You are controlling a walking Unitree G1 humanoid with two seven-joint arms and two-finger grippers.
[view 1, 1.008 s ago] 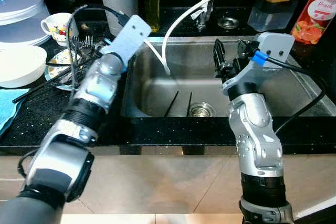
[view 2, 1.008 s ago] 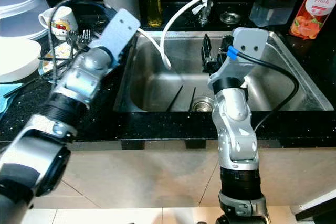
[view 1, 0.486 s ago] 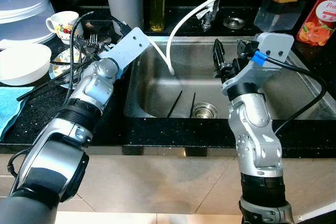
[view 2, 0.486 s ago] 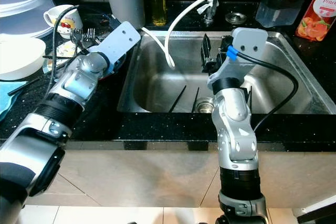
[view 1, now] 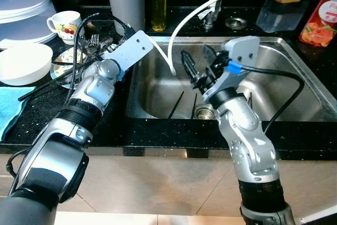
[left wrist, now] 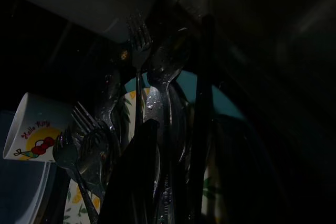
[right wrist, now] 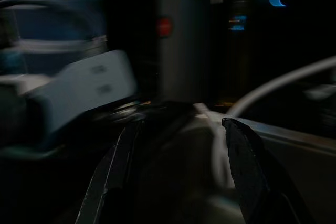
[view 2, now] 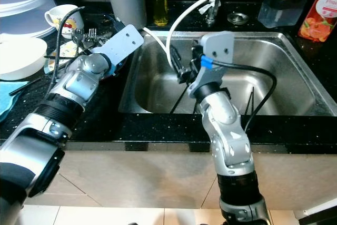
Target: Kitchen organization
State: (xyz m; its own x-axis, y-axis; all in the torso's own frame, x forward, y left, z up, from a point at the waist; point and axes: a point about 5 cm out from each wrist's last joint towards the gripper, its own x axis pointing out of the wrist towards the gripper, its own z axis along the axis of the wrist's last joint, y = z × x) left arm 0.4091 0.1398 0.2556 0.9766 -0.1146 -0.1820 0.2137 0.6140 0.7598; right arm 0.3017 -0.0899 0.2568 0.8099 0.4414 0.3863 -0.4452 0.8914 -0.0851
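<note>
From the head, the right gripper (view 1: 197, 67) hangs over the stainless sink (view 1: 295, 85), fingers spread; the left arm reaches toward cutlery (view 1: 92, 43) on a patterned plate (view 1: 62, 59) on the speckled black counter (view 1: 42, 111). The left wrist view shows forks (left wrist: 137, 40), spoons and a "Hello Kitty" mug (left wrist: 34, 127); its fingers' spacing is unclear. The right wrist view, blurred, shows parted fingers (right wrist: 247, 166) before a grey cylinder (right wrist: 181, 40).
</note>
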